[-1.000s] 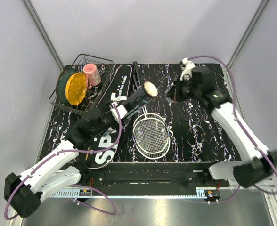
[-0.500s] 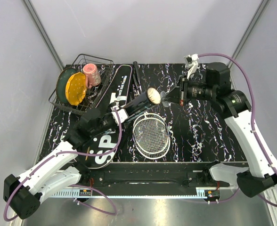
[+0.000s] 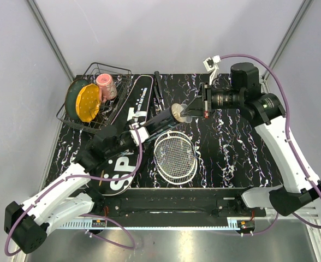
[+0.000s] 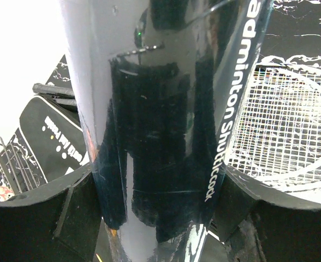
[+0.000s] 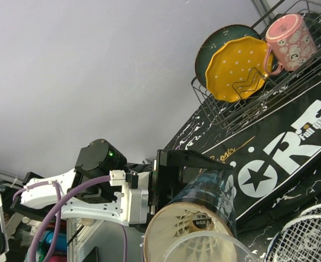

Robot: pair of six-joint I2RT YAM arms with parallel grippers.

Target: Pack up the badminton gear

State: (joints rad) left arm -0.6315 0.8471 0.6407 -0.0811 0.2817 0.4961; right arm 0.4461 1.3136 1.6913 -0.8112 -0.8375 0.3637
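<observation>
My left gripper [image 3: 134, 131] is shut on the long black tube [image 3: 158, 119] and holds it tilted above the table, its open mouth [image 3: 176, 112] facing right. The tube fills the left wrist view [image 4: 160, 109], clamped between my fingers [image 4: 40, 218]. My right gripper [image 3: 189, 109] is level with the mouth, shut on a clear plastic lid just in front of it. A shuttlecock sits inside the tube [image 5: 196, 221]. The white-strung racket heads [image 3: 175, 157] lie overlapped on the table. The black "SPORT" bag [image 3: 125, 153] lies flat left of them.
A wire basket [image 3: 108, 66] at the back left holds a yellow plate [image 3: 88, 102], a green plate [image 3: 73, 93] and a pink cup [image 3: 106, 85]. Racket handles [image 3: 158, 87] lie at the back beside the bag's narrow end. Grey walls close in the table.
My right gripper rose from the table at the back right and swung left to the tube's mouth with the lid. The left gripper shifted the tube's mouth a little right and down.
</observation>
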